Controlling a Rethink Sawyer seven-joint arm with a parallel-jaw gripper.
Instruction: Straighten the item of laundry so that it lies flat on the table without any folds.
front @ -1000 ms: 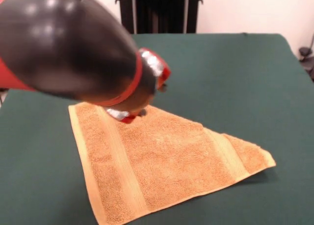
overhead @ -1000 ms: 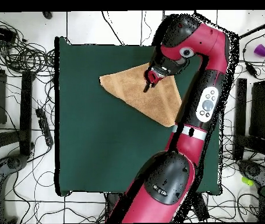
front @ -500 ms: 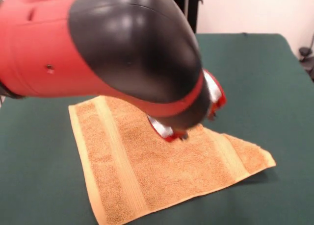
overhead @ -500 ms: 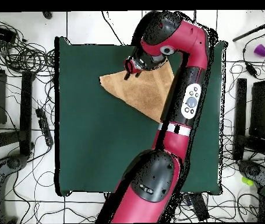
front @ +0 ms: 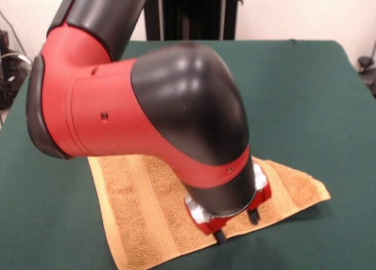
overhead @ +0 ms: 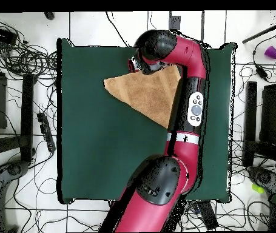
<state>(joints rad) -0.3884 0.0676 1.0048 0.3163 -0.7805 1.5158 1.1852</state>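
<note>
The towel [front: 138, 214] is orange-yellow terry with smoother woven bands running across it near its short ends. It lies folded into a rough triangle: in the front view one point [front: 320, 192] reaches right and lifts slightly off the table [front: 305, 93], casting a thin shadow beneath it, while the near edge runs down to the left toward the picture's bottom. From overhead the towel [overhead: 146, 97] shows as a triangle with one point to the left and another toward the robot's base.

It sits on the side of the table far from the robot's base, touching the felt along most of its area. Bare green felt lies open to the right of it in the front view and over the whole half toward the pedestal; overhead, the stretch of table [overhead: 104, 158] between towel and base is open.

The gripper [front: 237, 226] hangs just over the towel's near edge, two dark fingertips [front: 219, 237] showing apart, holding nothing. The arm's [front: 147, 105] bulk hides the towel's far part.
</note>
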